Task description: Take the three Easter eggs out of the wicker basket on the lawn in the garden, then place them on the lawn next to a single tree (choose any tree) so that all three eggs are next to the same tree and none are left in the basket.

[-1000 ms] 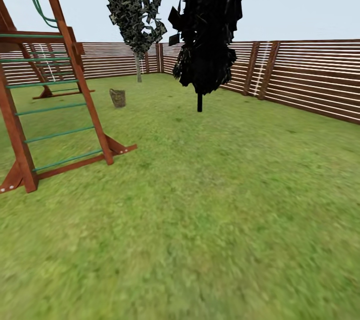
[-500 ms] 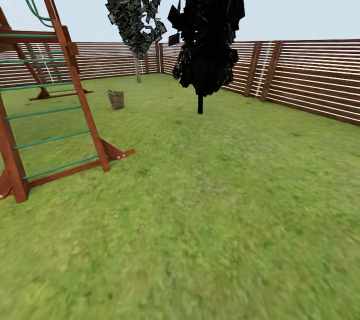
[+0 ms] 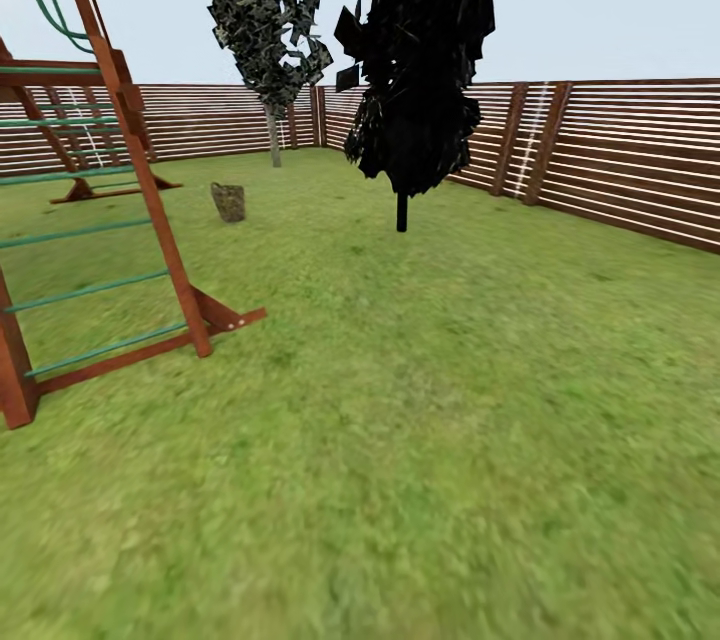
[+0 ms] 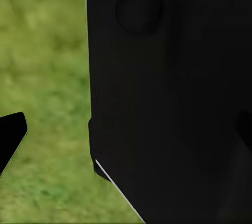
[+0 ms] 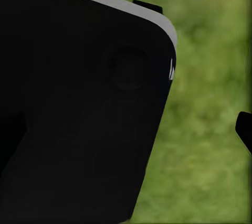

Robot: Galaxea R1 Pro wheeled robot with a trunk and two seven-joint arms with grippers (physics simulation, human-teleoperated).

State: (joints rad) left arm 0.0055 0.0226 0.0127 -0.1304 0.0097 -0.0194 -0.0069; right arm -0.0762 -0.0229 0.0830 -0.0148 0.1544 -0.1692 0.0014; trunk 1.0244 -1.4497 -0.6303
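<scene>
The wicker basket (image 3: 229, 202) stands far off on the lawn (image 3: 420, 400), small and grey-brown, left of centre in the head view. The Easter eggs are hidden at this distance. Behind the basket, near the fence corner, rises the tree (image 3: 274, 135) with a pale trunk. In the left wrist view my left gripper (image 4: 128, 132) is open, one black fingertip (image 4: 11, 135) over grass. In the right wrist view my right gripper (image 5: 128, 129) is open too, one fingertip (image 5: 244, 129) at the picture's edge. Both wrist views look past a black part of my own body onto grass.
A wooden play frame (image 3: 120, 220) with green rungs stands at the left, its foot reaching toward the middle. A black-trunked tree (image 3: 401, 210) stands right of the basket. A slatted brown fence (image 3: 620, 160) encloses the garden. Open grass lies between me and the basket.
The whole head view has shifted: the play frame has slid left and lower, and the black-trunked tree sits slightly lower. The camera has moved; nothing in the garden has.
</scene>
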